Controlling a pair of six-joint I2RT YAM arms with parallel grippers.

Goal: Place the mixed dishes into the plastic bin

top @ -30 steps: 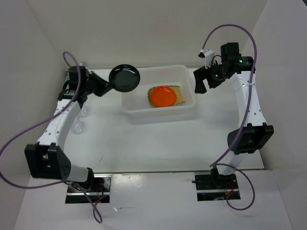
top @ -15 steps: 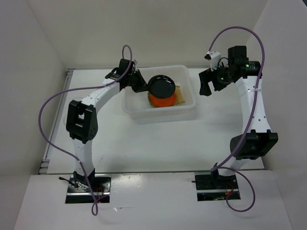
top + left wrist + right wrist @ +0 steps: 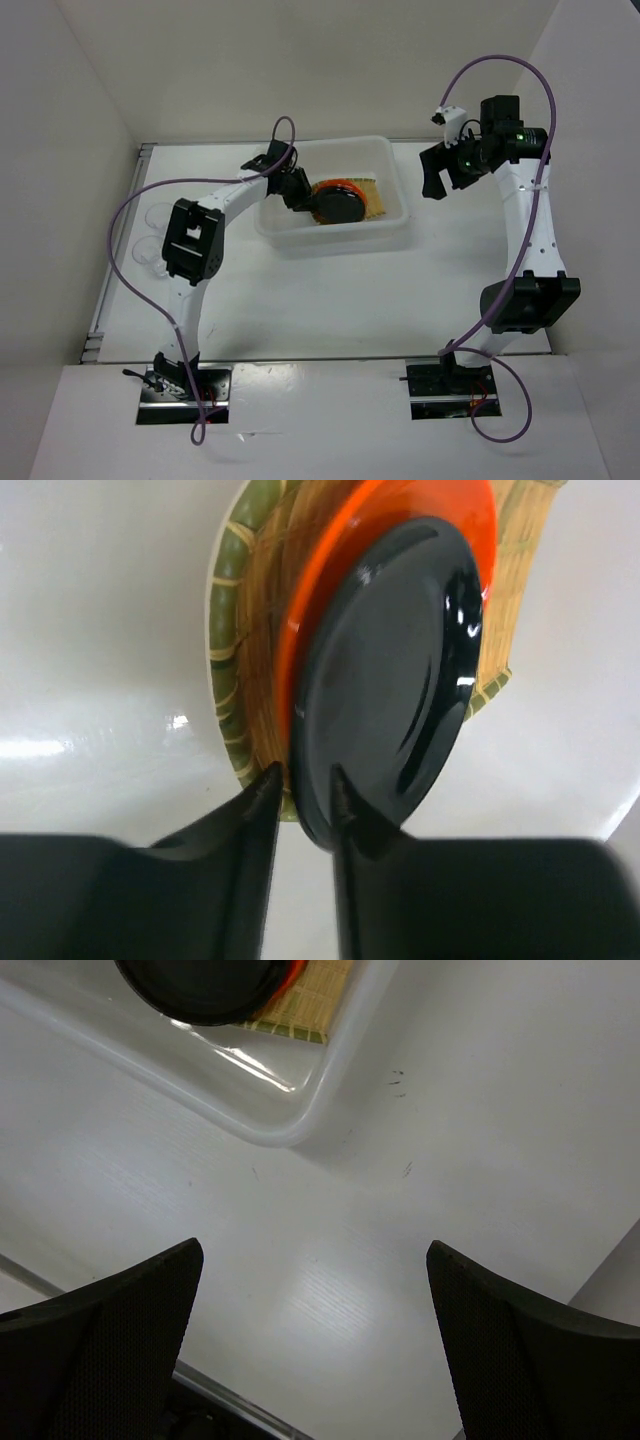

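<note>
1. Counter (image 3: 330, 300), top view: it is carrying the plastic bin (image 3: 335, 240) at the far middle. The bamboo tray (image 3: 373, 190) is lying inside the bin with the orange plate (image 3: 330, 184) on it. The black plate (image 3: 340, 204) is sitting on the orange plate and covering most of it.
2. Same view: the left arm (image 3: 225, 195) is reaching over the bin's left wall, putting the left jaws at the black plate's left edge. The right arm (image 3: 525, 230) is holding the right jaws up beside the bin's right end, apart from it. Two glass cups (image 3: 157, 214) are standing on the counter near the left wall, well apart from the bin.
3. Left wrist view: the fingers (image 3: 255, 810) are straddling the near rim of the black plate (image 3: 390, 680), one on each side. A thin sliver of the bamboo tray (image 3: 255, 630) is showing between one finger and the rim. The left jaws are letting go of the plate. The orange plate (image 3: 330, 590) is peeking out beside the black one, with the bin floor (image 3: 100, 630) around the tray.
4. Right wrist view: the right jaws are standing wide apart, grasping nothing, and hanging over bare counter (image 3: 450, 1110) just outside a corner of the plastic bin (image 3: 270, 1130). The black plate (image 3: 200, 980), a sliver of orange plate (image 3: 290, 972) and the tray edge (image 3: 310, 1005) are showing at the top, inside the bin.
</note>
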